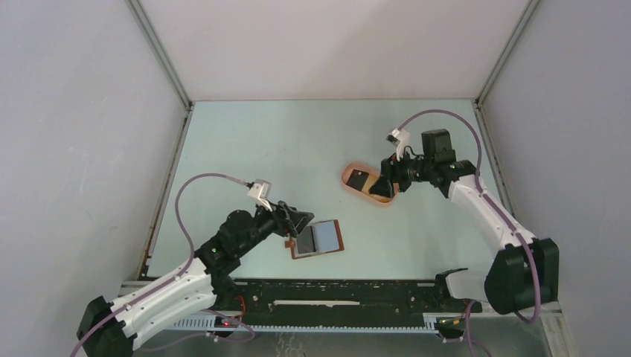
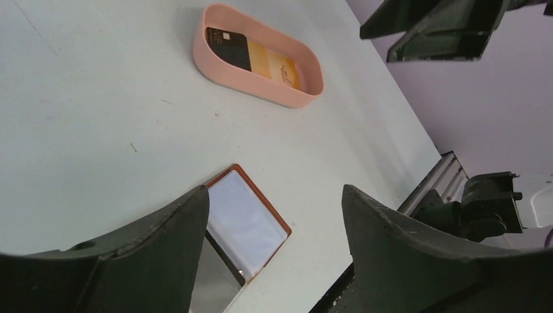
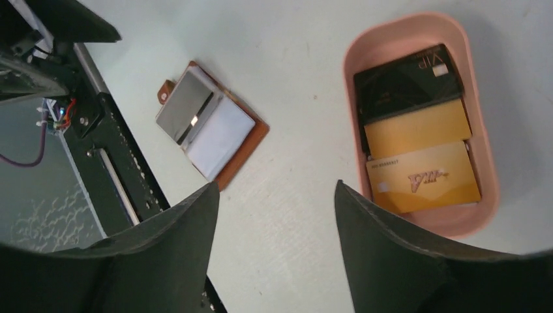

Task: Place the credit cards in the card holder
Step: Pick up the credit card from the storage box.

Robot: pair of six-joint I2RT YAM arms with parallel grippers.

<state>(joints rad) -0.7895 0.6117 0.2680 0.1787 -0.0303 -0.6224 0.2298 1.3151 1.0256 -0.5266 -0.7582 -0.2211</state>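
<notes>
The card holder (image 1: 318, 239) lies open on the table, reddish-brown edged with pale clear pockets facing up; it also shows as the card holder (image 2: 244, 218) and the card holder (image 3: 209, 127). The credit cards (image 3: 417, 127), one black and two tan-yellow, lie overlapping in a pink oval tray; from other angles they show as the credit cards (image 1: 362, 179) and the credit cards (image 2: 248, 52). My left gripper (image 1: 301, 221) hovers over the holder's left edge, open and empty, as the left gripper (image 2: 274, 192) confirms. My right gripper (image 1: 388, 186) hangs open and empty by the tray's near end, as the right gripper (image 3: 274, 186) shows.
The pink tray (image 1: 347, 181) sits right of centre, also seen as the tray (image 2: 261, 88) and the tray (image 3: 486, 195). A black rail (image 1: 335, 294) runs along the near edge. Pale walls enclose the table on three sides.
</notes>
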